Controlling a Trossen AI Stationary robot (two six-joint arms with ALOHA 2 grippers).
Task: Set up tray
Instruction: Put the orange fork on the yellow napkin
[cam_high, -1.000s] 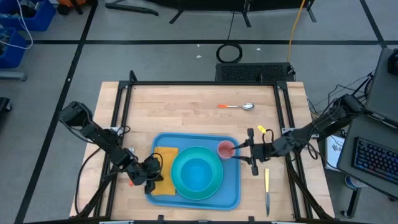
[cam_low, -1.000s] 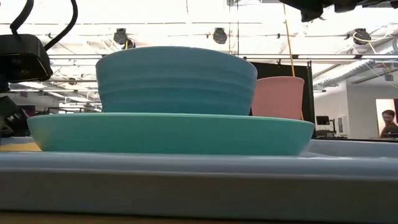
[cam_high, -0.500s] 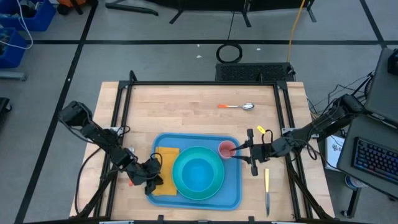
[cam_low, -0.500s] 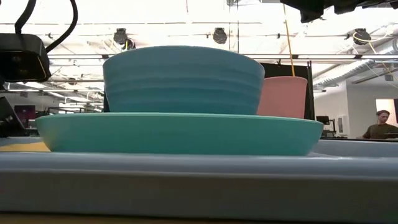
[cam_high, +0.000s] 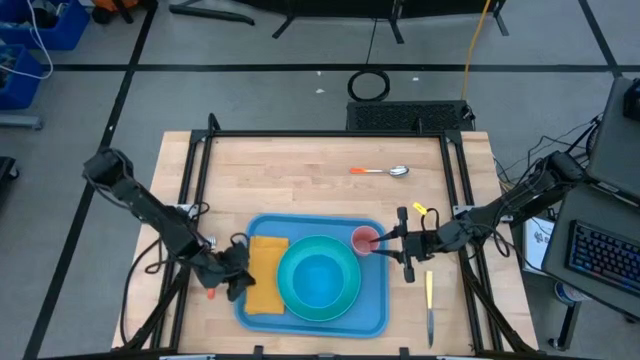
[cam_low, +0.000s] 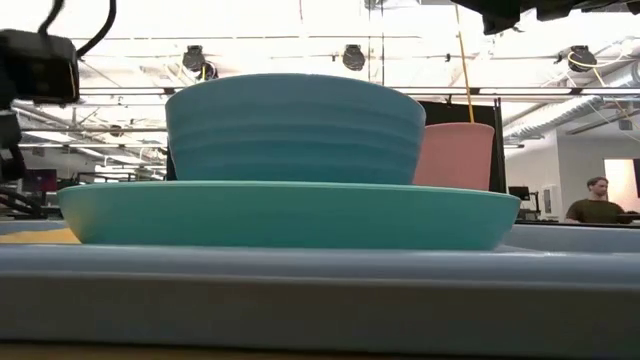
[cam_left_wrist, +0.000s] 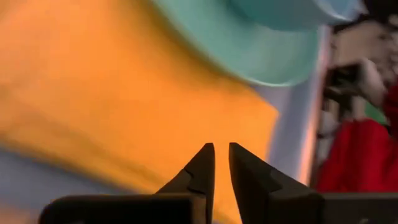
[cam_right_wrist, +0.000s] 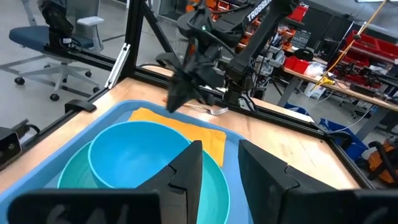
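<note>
The tray (cam_high: 372, 308) lies flat on the counter (cam_high: 300, 170), loaded with plate, bowl, cup and napkin. Judged rigid, smooth plastic: grip the rim. Left end effector (cam_high: 236, 272) nearly closed over the napkin; right end effector (cam_high: 392, 243) partly open, empty.

smooth plastic tray (cam_high: 372, 308) on matt wooden table (cam_high: 300, 170).
</note>
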